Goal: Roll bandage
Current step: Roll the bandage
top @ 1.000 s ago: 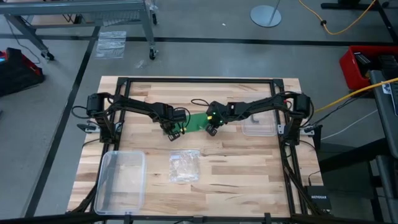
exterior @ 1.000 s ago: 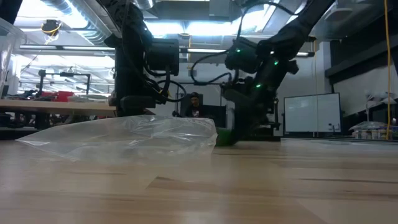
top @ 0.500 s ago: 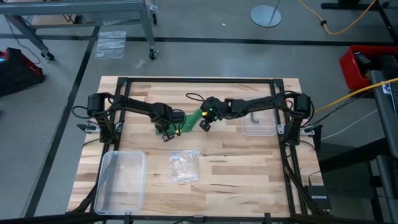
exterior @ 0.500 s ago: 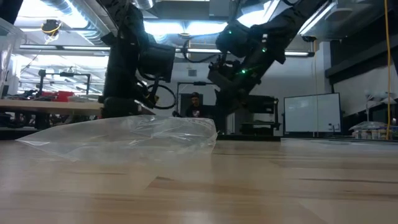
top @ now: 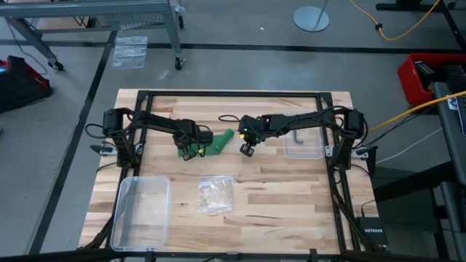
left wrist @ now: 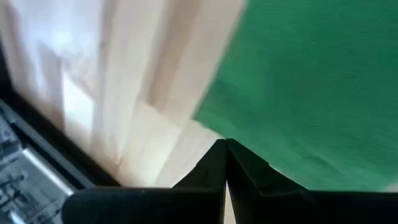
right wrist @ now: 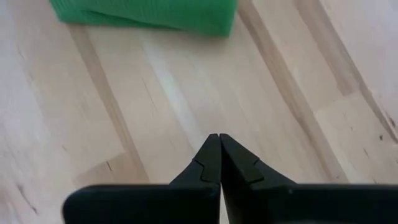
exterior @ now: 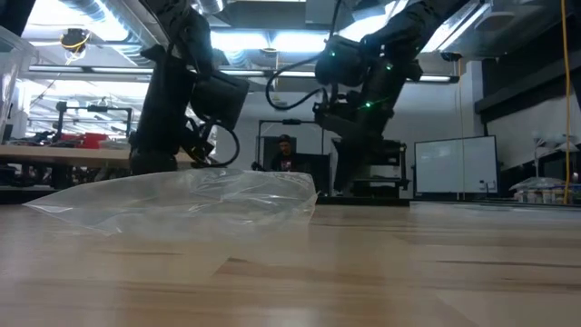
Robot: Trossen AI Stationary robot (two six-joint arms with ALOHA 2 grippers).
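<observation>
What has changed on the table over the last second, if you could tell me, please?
The bright green fabric bandage slid toward the left arm's side, bunching by the shut left hand. The shut right hand now hangs apart from the bandage. The crinkly clear plastic bag and clear plastic box stayed put.

bright green bandage (top: 218, 143), pale striped wood table (top: 277, 196), dark arms

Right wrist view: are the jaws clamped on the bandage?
No, the right gripper has its jaws shut on nothing over bare wood, and the bandage lies apart ahead of them.
</observation>
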